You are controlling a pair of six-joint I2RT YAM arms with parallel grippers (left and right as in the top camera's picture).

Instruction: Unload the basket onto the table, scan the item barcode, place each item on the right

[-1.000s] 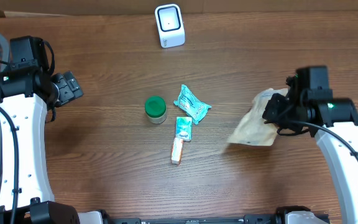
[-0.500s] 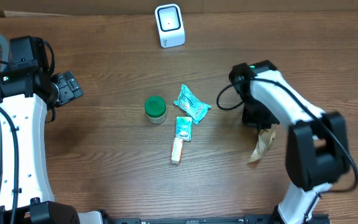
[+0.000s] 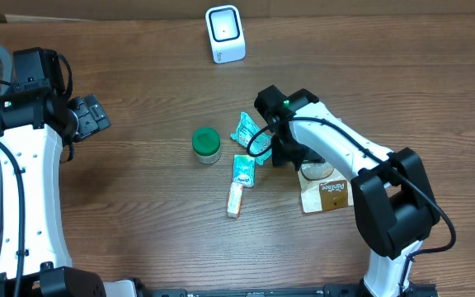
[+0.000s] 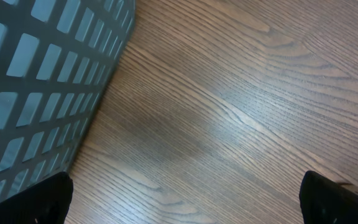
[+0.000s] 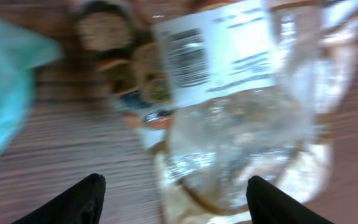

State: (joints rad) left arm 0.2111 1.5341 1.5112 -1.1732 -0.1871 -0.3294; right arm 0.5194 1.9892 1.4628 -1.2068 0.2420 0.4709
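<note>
The wooden table (image 3: 138, 214) fills the overhead view, with a grey slatted basket (image 4: 36, 74) at its left edge.

Of the 2 arms, the left one stands by the basket. The left gripper (image 4: 185, 202) hangs above bare wood, its jaws spread fully and grasping nothing.

The right arm reaches in to the middle of the table. The right gripper (image 5: 173, 202) is over the snack bag (image 3: 328, 194), jaws wide apart and not clamped on it.

The bag lies flat on the table, right of centre, well apart from the scanner (image 3: 225, 33) at the far edge. Its long axis runs roughly from far to near, slightly tilted. The clear window end points toward the gripper and the brown printed end toward the near edge. In the right wrist view a white label with a barcode (image 5: 188, 56) faces up, though it is blurred.

To the bag's left lie 4 smaller things:
- a green-lidded jar (image 3: 206, 143)
- a crumpled teal packet (image 3: 252, 136)
- a flat teal-and-white packet
- a small tube (image 3: 239, 186), lying lengthwise far to near
</note>
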